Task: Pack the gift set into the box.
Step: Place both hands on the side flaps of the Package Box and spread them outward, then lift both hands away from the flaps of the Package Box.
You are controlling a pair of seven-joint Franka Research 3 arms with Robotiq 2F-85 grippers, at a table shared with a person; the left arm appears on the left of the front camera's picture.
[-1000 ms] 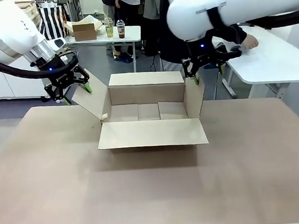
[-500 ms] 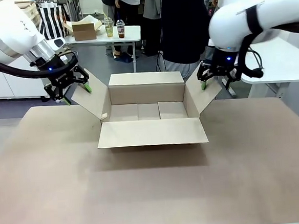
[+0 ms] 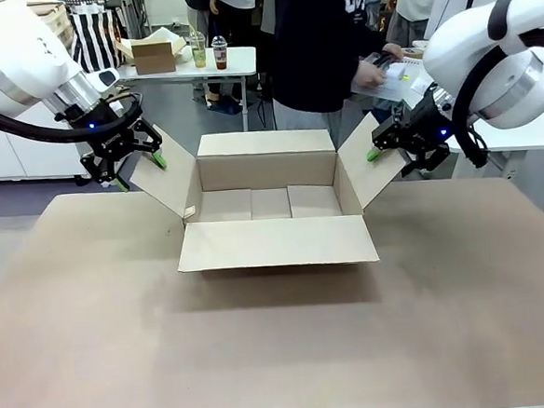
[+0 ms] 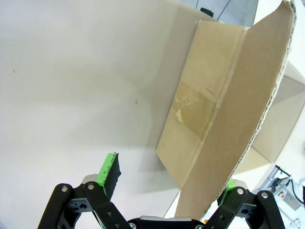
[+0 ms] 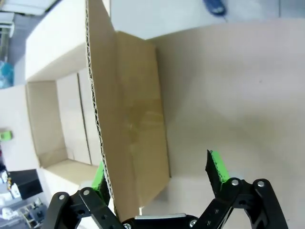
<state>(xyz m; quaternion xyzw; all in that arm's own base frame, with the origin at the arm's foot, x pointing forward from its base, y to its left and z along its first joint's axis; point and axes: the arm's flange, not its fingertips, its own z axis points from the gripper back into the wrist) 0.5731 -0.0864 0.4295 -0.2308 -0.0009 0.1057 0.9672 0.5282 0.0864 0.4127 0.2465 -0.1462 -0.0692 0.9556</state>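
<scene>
The box (image 3: 270, 204) stands open mid-table, its near flap lying flat and both side flaps splayed outward. My left gripper (image 3: 142, 172) is open astride the left flap; in the left wrist view that flap (image 4: 224, 109) runs between the gripper's (image 4: 169, 179) fingers, close to the right one. My right gripper (image 3: 390, 158) is open astride the right flap, whose edge (image 5: 97, 105) lies against the left finger of the gripper (image 5: 157, 171). A person's hands (image 3: 374, 66) hold a small flat item over the side table; whether it is the gift set I cannot tell.
A white side table (image 3: 498, 104) stands at the far right, close behind my right arm. A back table (image 3: 234, 57) holds a small carton and two cups. The brown tabletop (image 3: 264, 354) in front of the box is free.
My right arm has swung out to the right, taking the right flap from upright to splayed outward. The person at the far side has moved. My left arm has not moved.
</scene>
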